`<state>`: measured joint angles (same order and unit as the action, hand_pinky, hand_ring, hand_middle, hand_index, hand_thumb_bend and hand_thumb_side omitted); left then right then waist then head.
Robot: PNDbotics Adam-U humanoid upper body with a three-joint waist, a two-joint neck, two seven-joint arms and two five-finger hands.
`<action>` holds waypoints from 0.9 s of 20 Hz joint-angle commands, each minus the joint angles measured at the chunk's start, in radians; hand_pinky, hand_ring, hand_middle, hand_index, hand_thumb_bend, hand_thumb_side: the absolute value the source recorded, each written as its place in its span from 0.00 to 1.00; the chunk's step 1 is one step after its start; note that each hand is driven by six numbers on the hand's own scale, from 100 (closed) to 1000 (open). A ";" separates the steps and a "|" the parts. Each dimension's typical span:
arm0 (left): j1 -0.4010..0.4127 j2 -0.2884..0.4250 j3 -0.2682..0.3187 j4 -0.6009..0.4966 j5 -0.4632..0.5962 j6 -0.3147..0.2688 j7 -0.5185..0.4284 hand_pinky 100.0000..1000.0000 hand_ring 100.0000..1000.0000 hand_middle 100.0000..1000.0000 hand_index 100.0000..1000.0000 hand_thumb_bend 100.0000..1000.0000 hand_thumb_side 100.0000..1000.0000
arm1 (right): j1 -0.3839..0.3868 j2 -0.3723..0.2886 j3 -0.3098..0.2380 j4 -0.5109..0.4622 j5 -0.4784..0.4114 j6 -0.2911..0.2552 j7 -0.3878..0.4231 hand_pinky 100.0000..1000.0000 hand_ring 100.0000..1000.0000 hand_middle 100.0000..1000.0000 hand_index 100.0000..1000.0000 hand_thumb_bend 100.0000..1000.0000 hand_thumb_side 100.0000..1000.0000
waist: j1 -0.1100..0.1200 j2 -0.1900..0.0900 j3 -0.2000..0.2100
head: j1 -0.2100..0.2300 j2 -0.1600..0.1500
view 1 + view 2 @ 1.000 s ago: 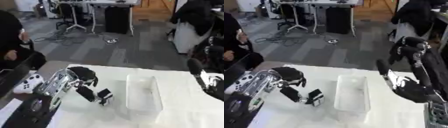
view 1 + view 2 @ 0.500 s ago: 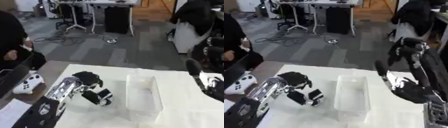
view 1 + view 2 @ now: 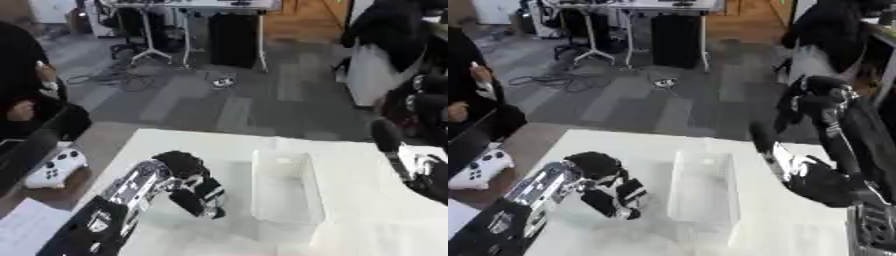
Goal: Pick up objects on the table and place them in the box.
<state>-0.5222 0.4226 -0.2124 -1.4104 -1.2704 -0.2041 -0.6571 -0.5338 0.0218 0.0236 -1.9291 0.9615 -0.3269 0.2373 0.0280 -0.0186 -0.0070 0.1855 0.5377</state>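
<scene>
**No object held yet, nothing in the box so far**

One small dark object with pale edges (image 3: pixel 208 196) stands on the table, at the left hand's fingers; what the object is I cannot make out. The hand hangs over the white table (image 3: pixel 175 145), just left of the clear plastic box (image 3: pixel 284 192), with the object apart from the box wall and not yet over the opening.

The box stands upright near the middle of the table with its long side running away from the robot. As far as can be seen through its clear walls, it holds nothing, so by my reading the task is at its beginning: the pick is still under way, the placing is left.

The right hand (image 3: pixel 794 165) is raised to the right of the box, fingers bent, holding nothing.

No other loose object shows on the tabletop. A white game controller (image 3: pixel 54 169) lies off the table's left edge, on a separate surface; whether it counts among the things to be packed I cannot tell.
</scene>
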 commanded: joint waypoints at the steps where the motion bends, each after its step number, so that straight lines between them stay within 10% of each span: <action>1: -0.022 0.005 0.002 0.005 -0.013 -0.004 -0.008 0.00 0.30 0.43 0.80 0.39 1.00 | -0.017 0.005 0.004 -0.009 -0.001 0.000 0.002 0.00 0.31 0.42 0.33 0.32 1.00 | 0.000 -0.007 0.001 | 0.004 -0.015; 18: -0.044 0.020 0.053 0.040 -0.029 0.047 0.036 0.00 0.28 0.43 0.84 0.38 1.00 | -0.017 0.001 0.003 -0.004 0.002 0.001 0.005 0.00 0.32 0.42 0.31 0.31 1.00 | -0.001 -0.011 0.006 | -0.003 -0.023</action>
<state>-0.5432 0.4141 -0.1790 -1.3625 -1.2981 -0.1666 -0.6343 -0.5339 0.0217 0.0235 -1.9232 0.9620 -0.3260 0.2388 0.0252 -0.0185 -0.0016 0.1850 0.5285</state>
